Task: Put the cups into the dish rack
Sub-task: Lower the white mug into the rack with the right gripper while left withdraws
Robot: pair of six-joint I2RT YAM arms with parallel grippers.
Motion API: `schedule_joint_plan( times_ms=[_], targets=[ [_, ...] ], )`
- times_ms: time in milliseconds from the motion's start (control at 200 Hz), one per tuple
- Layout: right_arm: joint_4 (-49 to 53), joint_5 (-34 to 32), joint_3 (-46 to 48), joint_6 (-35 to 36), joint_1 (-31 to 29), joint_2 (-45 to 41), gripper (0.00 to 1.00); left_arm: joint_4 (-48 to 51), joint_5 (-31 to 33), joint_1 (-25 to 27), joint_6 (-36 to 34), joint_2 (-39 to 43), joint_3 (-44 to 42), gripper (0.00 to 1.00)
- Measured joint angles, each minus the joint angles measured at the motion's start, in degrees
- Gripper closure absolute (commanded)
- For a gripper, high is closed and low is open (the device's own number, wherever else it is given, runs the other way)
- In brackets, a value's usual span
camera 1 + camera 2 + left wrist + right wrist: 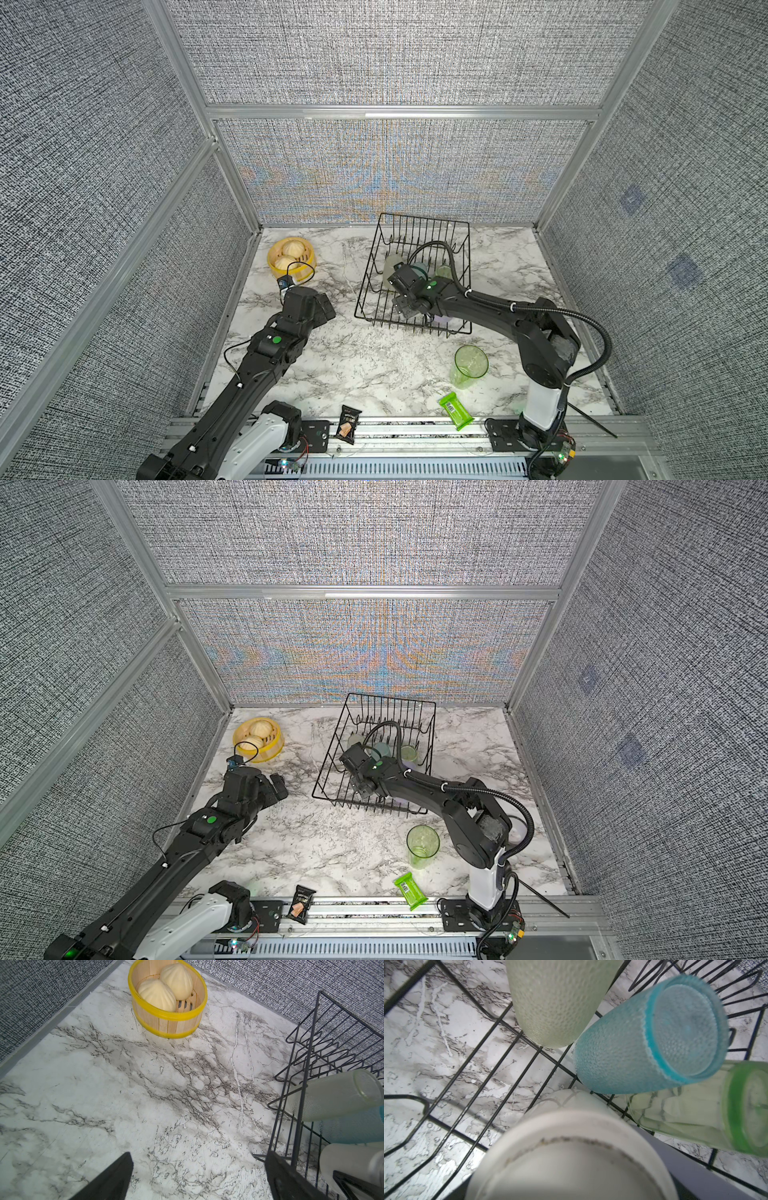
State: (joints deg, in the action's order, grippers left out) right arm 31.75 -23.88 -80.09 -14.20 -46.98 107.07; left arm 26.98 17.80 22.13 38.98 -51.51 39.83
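The black wire dish rack point(374, 266) point(332, 746) point(307, 1053) point(467, 1064) stands at the back middle. Upside down inside it lean a frosted pale cup point(390, 268) point(558, 1001) point(336, 1097), a teal cup point(643, 1043) point(353, 1128) and a clear green tumbler point(695, 1115). My right gripper point(405, 305) point(363, 785) reaches down into the rack, shut on a white mug point(571, 1157) point(349, 1163) held base up; its fingers are hidden. A lavender cup point(440, 320) peeks from under that arm. Another clear green tumbler point(469, 365) point(422, 845) stands upright on the table. My left gripper point(326, 307) point(198, 1155) hovers open and empty, left of the rack.
A yellow steamer basket point(291, 257) point(168, 1001) with two buns sits at the back left. A black snack packet point(348, 424) and a green packet point(456, 411) lie at the front edge. A thin black stick point(590, 419) lies at the front right. Grey walls enclose the marble table.
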Motion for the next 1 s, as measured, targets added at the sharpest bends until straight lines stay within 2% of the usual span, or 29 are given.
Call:
schedule_joint_plan(
  times_ms=[215,610,1000],
  targets=[
    [0.2,0.2,0.0,-0.3,0.4,0.5,0.17,0.1,0.0,0.0,0.0,0.1,0.0,0.00],
    [1.2,1.0,0.0,-0.9,0.4,0.0,0.06,0.1,0.0,0.0,0.0,0.5,-0.1,0.00],
    [1.4,0.9,-0.1,-0.9,0.2,-2.6,0.08,0.7,0.0,0.0,0.1,1.8,-0.4,0.00]
  ],
)
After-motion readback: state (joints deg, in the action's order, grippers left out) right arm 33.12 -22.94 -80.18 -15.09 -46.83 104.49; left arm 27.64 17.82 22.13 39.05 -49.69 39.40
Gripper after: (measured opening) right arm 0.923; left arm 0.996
